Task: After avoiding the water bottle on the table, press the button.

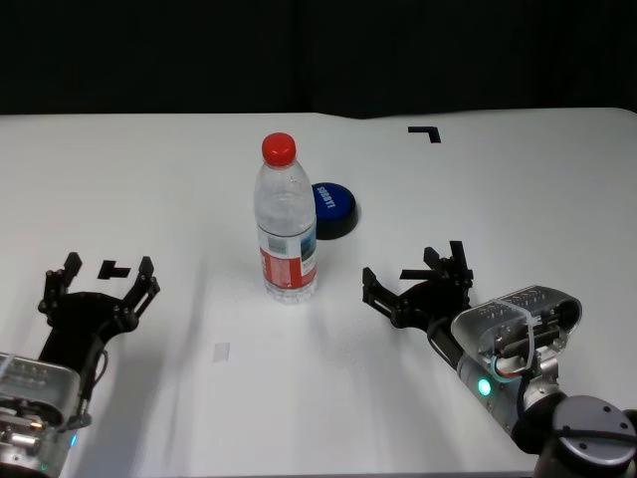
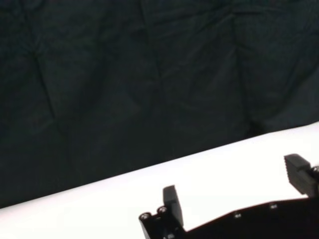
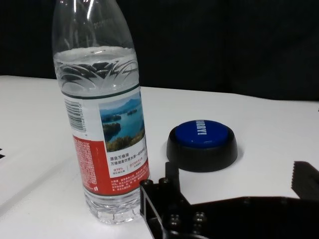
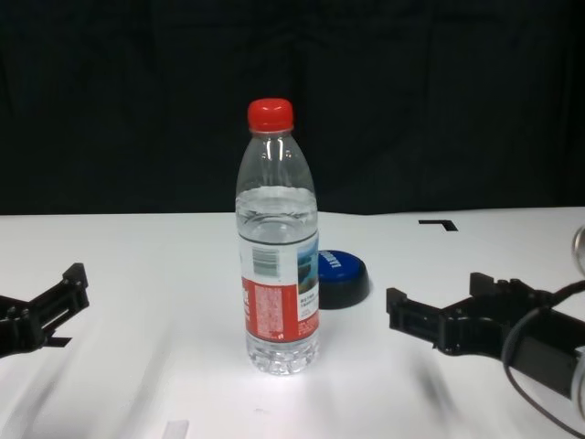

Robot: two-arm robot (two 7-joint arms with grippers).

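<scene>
The water bottle (image 1: pixel 287 229) stands upright mid-table, clear with a red cap and a red label. Just behind it and to its right sits the low blue button (image 1: pixel 333 207) on its dark base. My right gripper (image 1: pixel 410 267) hovers open near the table (image 1: pixel 498 179), to the right of the bottle and nearer to me than the button, touching neither. The right wrist view shows the bottle (image 3: pixel 107 134) and button (image 3: pixel 202 137) beyond the spread fingers (image 3: pixel 169 179). My left gripper (image 1: pixel 104 271) rests open at the near left, holding nothing.
A black L-shaped tape mark (image 1: pixel 425 130) lies at the far right, another tape mark (image 1: pixel 112 269) under the left gripper, and a small pale mark (image 1: pixel 221 351) near the front. A black curtain backs the table.
</scene>
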